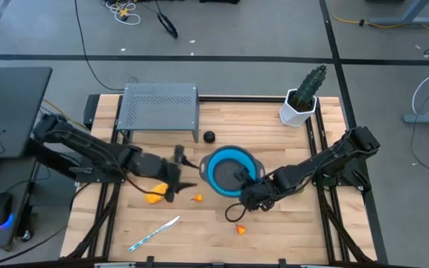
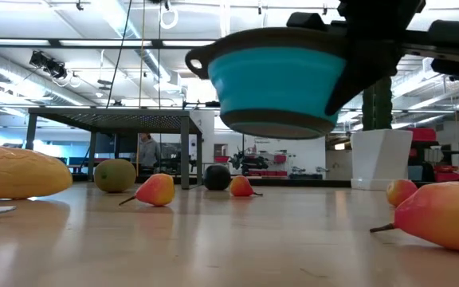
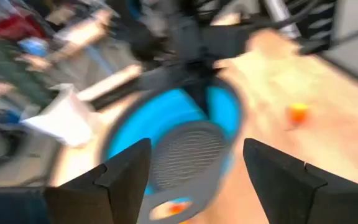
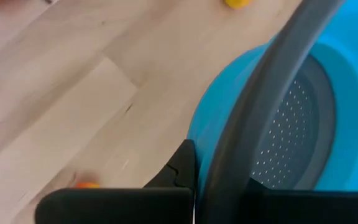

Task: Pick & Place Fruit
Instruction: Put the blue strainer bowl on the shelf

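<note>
A blue colander bowl with a grey rim (image 1: pixel 229 170) hangs in the air above the table (image 2: pixel 277 84), held by my right gripper (image 1: pixel 247 190), which is shut on it. My left gripper (image 1: pixel 185 173) is open just left of the bowl, its fingers (image 3: pixel 129 171) empty and pointing at it. The yellow-orange oblong (image 1: pixel 155 195) lies on the table below the left gripper. An olive oval (image 2: pixel 115 175), the black ball (image 1: pixel 209 137) and small orange-red pieces (image 1: pixel 197 198) (image 1: pixel 240 229) rest on the wood. My right gripper holds the colander by its grey rim (image 4: pixel 263 118) on the bowl's near-right side. The rim runs between the two fingers, with one finger (image 4: pixel 179 174) against the outer blue wall. The bowl is lifted clear of the table and sits roughly level (image 2: pixel 277 119).
A perforated metal rack (image 1: pixel 160 108) stands at the far left of the table. A green cactus in a white pot (image 1: pixel 302 100) stands at the far right corner. A white-and-blue stick (image 1: pixel 155 232) lies near the front edge. More orange-red pieces (image 2: pixel 445 215) lie close to the low camera.
</note>
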